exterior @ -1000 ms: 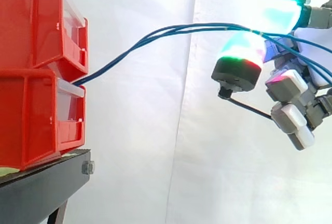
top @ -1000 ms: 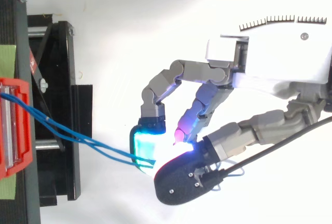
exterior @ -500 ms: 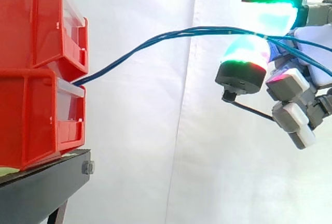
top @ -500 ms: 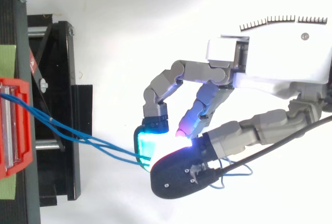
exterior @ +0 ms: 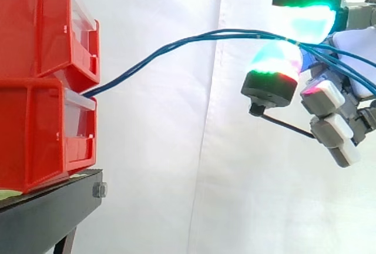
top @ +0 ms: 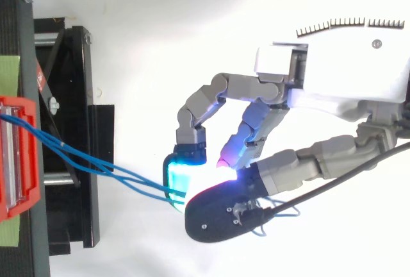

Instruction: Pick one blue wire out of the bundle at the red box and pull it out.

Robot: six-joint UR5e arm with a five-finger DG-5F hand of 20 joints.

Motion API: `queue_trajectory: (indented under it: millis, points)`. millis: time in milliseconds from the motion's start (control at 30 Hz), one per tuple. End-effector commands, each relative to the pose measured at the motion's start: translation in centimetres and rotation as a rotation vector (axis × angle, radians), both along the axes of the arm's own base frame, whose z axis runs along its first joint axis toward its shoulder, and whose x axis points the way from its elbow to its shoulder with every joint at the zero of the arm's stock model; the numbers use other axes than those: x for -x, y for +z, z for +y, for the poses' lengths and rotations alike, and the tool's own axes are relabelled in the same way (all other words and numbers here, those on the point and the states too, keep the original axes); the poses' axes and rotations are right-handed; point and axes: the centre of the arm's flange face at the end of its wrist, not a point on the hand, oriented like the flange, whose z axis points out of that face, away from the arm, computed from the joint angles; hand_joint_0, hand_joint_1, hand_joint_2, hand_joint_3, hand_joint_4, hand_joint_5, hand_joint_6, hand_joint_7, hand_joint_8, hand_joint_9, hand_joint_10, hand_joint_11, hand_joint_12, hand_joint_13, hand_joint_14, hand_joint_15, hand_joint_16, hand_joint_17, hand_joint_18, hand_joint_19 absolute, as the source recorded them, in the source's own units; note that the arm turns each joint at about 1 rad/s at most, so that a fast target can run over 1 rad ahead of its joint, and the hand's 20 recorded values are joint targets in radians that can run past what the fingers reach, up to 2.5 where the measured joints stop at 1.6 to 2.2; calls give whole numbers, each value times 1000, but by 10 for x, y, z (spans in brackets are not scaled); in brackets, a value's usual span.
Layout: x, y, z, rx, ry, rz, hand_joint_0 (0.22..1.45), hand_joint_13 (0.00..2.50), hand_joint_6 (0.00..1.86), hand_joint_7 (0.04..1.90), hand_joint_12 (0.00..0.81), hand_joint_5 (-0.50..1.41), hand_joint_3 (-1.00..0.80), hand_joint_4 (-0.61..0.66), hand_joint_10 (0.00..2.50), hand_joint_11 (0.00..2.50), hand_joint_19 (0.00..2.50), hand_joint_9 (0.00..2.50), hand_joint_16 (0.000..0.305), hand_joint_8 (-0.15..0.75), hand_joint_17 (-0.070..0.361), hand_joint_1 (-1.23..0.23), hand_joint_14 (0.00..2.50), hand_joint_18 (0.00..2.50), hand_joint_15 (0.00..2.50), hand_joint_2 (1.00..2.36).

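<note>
Pinching blue wires | hand curled, pads clamped | wires run to red box

The hand comes in from the right with its fingers curled, and a cyan-glowing fingertip and the dark-backed thumb pinch the blue wires between them. The wires run left, fanning slightly over the black stand, into the red box at the left edge

Bright, even light bleaches the white curtain; glare blooms around glowing fingers.
</note>
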Motion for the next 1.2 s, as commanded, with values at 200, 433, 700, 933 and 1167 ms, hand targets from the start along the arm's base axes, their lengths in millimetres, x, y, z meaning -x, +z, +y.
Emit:
queue_trajectory:
  millis: [200, 433, 700, 933, 1167]
  points:
    - [0, 0, 0, -5, -1, -1, 536, 1016, 841, 837, 418, -170, -145, 38, 8, 461, 590, 1103, 46, 302, 103, -452, 16, 830, 538, 1339]
    - [0, 0, 1, -6, -2, 0, 568, 1019, 831, 797, 422, -169, -176, 96, 9, 530, 590, 1101, 46, 332, 103, -491, 16, 832, 543, 1115]
    - [0, 0, 0, -7, -4, 0, 520, 964, 805, 895, 373, -168, -485, 73, 15, 621, 669, 1053, 35, 319, 78, -409, 19, 740, 586, 1001]
    - [0, 0, 0, -8, -2, -2, 597, 947, 878, 864, 354, -205, -465, 67, 13, 677, 637, 996, 32, 308, 72, -694, 20, 761, 592, 1003]
    - [0, 0, 0, -9, 1, 0, 738, 971, 932, 824, 332, -238, -268, -72, 13, 702, 564, 957, 30, 285, 68, -779, 19, 847, 569, 1017]
